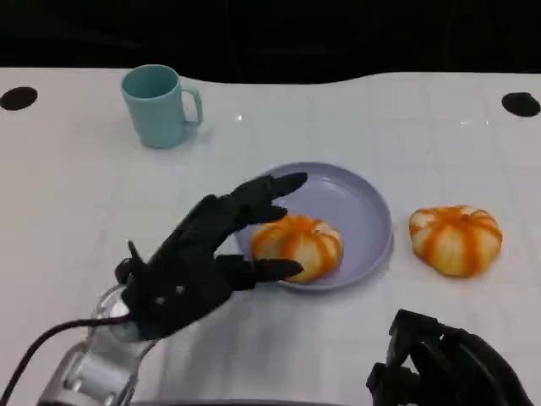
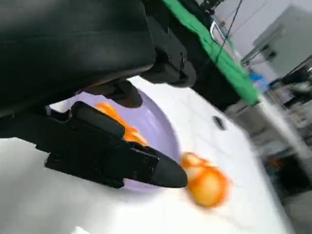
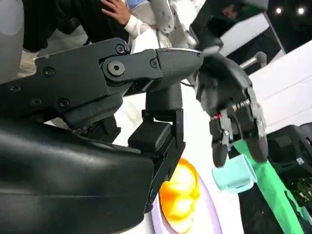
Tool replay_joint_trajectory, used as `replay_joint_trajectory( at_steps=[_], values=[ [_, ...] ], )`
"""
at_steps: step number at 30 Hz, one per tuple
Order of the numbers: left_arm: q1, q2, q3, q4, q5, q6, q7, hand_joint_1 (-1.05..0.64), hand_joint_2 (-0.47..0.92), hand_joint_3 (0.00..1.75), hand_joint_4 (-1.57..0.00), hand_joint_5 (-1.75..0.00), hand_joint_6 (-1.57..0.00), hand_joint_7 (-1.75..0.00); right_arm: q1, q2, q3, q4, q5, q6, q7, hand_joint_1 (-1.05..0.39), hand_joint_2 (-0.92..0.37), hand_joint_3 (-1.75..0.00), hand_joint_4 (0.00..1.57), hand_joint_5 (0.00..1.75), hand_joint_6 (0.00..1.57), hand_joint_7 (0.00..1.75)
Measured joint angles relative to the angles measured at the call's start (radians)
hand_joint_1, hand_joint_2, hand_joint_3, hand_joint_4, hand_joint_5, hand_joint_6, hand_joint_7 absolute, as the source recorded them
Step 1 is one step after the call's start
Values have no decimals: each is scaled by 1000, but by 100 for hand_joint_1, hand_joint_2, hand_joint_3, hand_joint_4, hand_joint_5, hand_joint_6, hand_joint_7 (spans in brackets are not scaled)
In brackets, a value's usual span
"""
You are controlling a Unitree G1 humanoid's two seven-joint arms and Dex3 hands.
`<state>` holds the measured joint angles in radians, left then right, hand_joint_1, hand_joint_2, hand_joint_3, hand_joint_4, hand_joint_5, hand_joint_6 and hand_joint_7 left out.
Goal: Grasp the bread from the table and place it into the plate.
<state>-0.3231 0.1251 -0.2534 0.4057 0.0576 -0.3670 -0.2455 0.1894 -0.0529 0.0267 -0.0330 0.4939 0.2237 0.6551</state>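
An orange-striped bread (image 1: 297, 246) lies on the left part of the lavender plate (image 1: 365, 222). My left hand (image 1: 203, 262) reaches in from the lower left with its fingers spread around the bread. The upper fingers (image 1: 269, 193) hover over the plate's rim and the thumb lies by the bread's near edge, without closing on it. In the left wrist view the bread (image 2: 111, 113) shows between the parted fingers (image 2: 122, 163). A second bread (image 1: 456, 238) sits on the table right of the plate. My right hand (image 1: 448, 368) hangs low at the front right, holding nothing.
A teal mug (image 1: 159, 106) stands at the back left, well away from the plate. Black round marks (image 1: 18, 98) sit at the table's far corners. In the right wrist view a person stands beyond the table.
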Motion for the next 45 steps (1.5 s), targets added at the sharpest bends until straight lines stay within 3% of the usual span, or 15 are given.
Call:
replay_joint_trajectory(
  at_steps=[4, 7, 10, 14, 18, 25, 45],
  values=[
    [75, -20, 43, -49, -152, 3, -118, -62, 92, 27, -35, -156, -37, -110, -1, 0, 3, -3, -5, 1, -6, -72, -92, -22, 89, 160, 80, 134],
    [143, -37, 71, -106, -233, 28, -161, -55, 92, 27, -42, -173, -32, -147, -2, 1, 3, -7, -6, 1, -9, -71, -92, -22, 89, 160, 80, 134],
    [215, -54, 91, -165, -295, 87, -185, -60, 92, 25, -46, -174, -32, -165, -3, 1, 4, -7, -5, 2, -9, -72, -92, -21, 89, 160, 80, 135],
    [314, -73, 111, -261, -370, 202, -186, -63, 92, 25, -50, -175, -34, -169, -2, 1, 5, -10, -7, 2, -10, -72, -92, -20, 89, 158, 80, 134],
    [395, -92, 129, -329, -433, 268, -194, -58, 92, 30, -64, -175, -44, -170, -1, 1, 7, -16, -8, 2, -13, -72, -92, -22, 90, 158, 81, 134],
    [502, -120, 134, -398, -480, 319, -210, -57, 92, 34, -73, -175, -46, -175, -2, 1, 8, -17, -9, 2, -14, -73, -92, -21, 88, 157, 79, 136],
    [552, -146, 139, -418, -513, 382, -279, -54, 92, 32, -78, -175, -49, -175, -2, -16, -8, -10, -7, 2, 15, -70, -92, -23, 88, 158, 78, 133]
  ],
)
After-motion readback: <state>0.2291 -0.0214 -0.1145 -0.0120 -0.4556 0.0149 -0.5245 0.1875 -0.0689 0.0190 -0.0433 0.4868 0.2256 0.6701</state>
